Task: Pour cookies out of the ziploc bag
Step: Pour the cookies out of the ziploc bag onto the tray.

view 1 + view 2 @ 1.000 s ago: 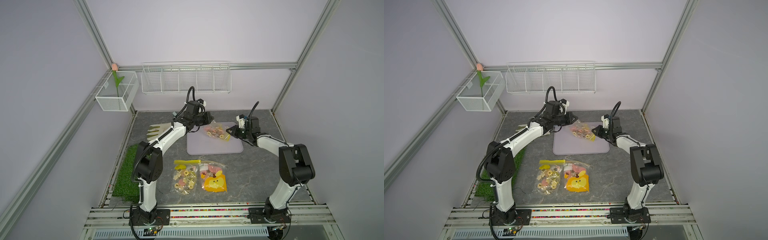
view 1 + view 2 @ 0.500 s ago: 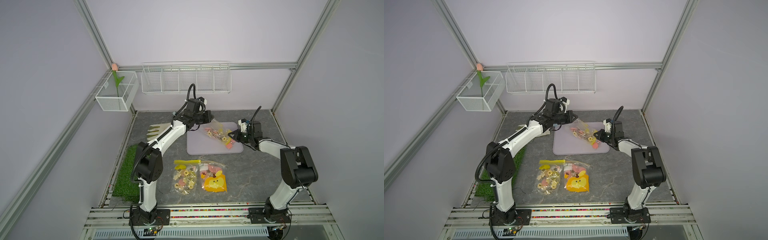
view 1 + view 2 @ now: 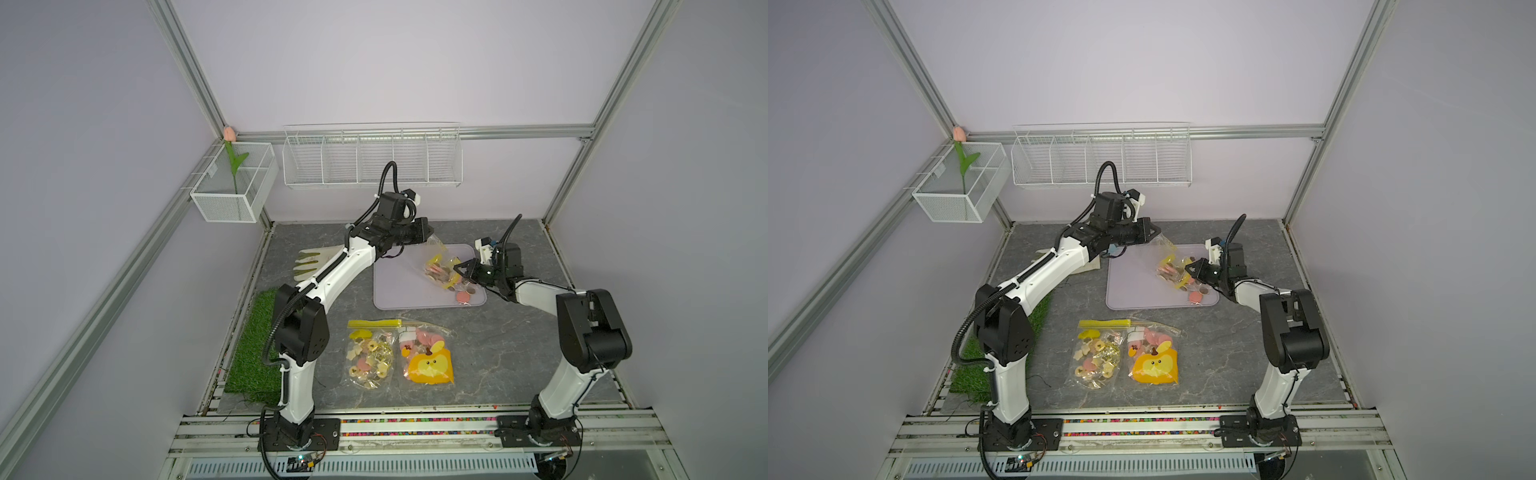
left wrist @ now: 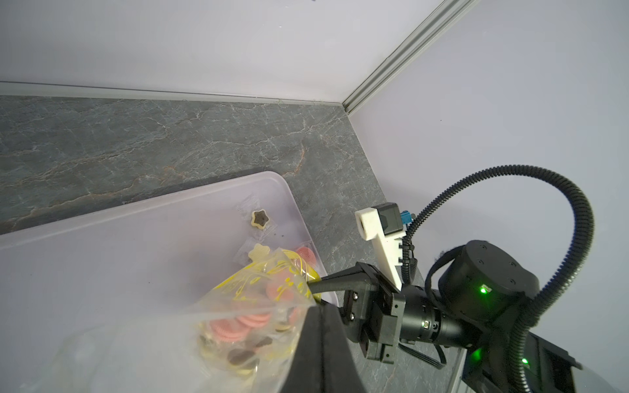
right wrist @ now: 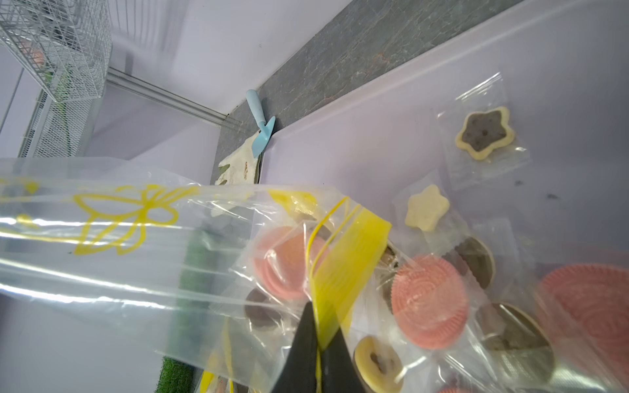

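Now a clear plastic zip bag with a yellow strip (image 3: pixel 434 253) hangs slanted over the flat pale purple tray (image 3: pixel 390 286).
The left gripper (image 3: pixel 428 235) pinches its high end; the right gripper (image 5: pixel 318 326) pinches the yellow strip, low down. Small pink, cream and brown cookies (image 3: pixel 462 296) lie by the tray's right edge; more are inside.

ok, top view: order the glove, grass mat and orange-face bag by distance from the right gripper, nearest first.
From the right gripper:
1. orange-face bag, front centre.
2. glove, across on the left.
3. grass mat, front-left edge.
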